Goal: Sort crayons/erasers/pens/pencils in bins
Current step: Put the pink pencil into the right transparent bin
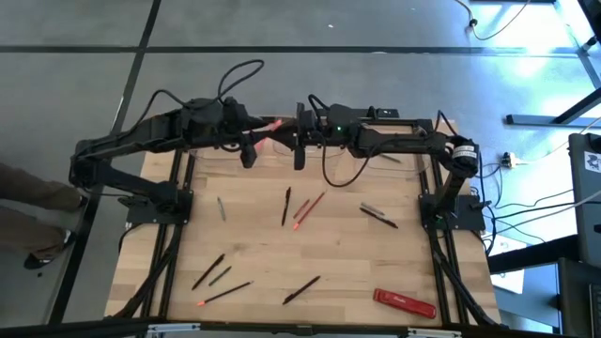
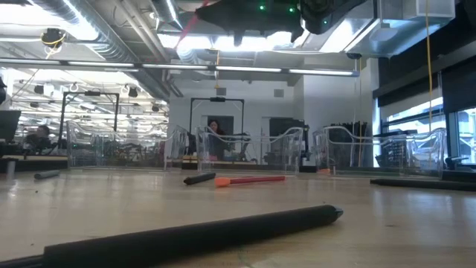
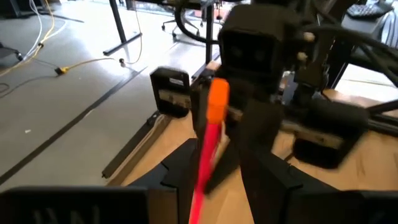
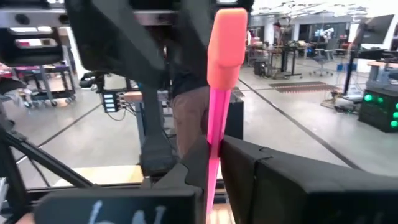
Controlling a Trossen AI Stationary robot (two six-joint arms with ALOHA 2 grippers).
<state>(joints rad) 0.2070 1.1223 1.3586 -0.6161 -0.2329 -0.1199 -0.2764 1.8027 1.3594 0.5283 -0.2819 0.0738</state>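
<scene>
A pink pencil [image 1: 267, 128] with an orange end is high above the table's far middle, between my two grippers, which point level at each other. My right gripper [image 4: 212, 168] is shut on it. My left gripper [image 3: 217, 177] is open, with a finger on each side of the same pencil [image 3: 205, 155]; the pencil is close to one finger. Black pens [image 1: 286, 207] [image 1: 377, 216] [image 1: 208, 270] lie flat on the wooden table. The three clear bins [image 2: 282, 149] stand along the far edge, under the arms. My right gripper pinches the pencil's shaft [image 4: 211, 152], well below its orange end [image 4: 227, 37], between its two fingers. The fingers come level from the table's right and lie across the pencil. The pencil stands nearly upright, orange end up, lifted clear of the table.
More sticks lie about the table: orange-tipped ones [image 1: 310, 208] [image 1: 225, 294], a black pen near the front [image 1: 300, 289] and a grey one [image 1: 221, 208]. A flat red bar [image 1: 406, 302] lies at the near right. A person's leg [image 1: 28, 192] is beside the table's left.
</scene>
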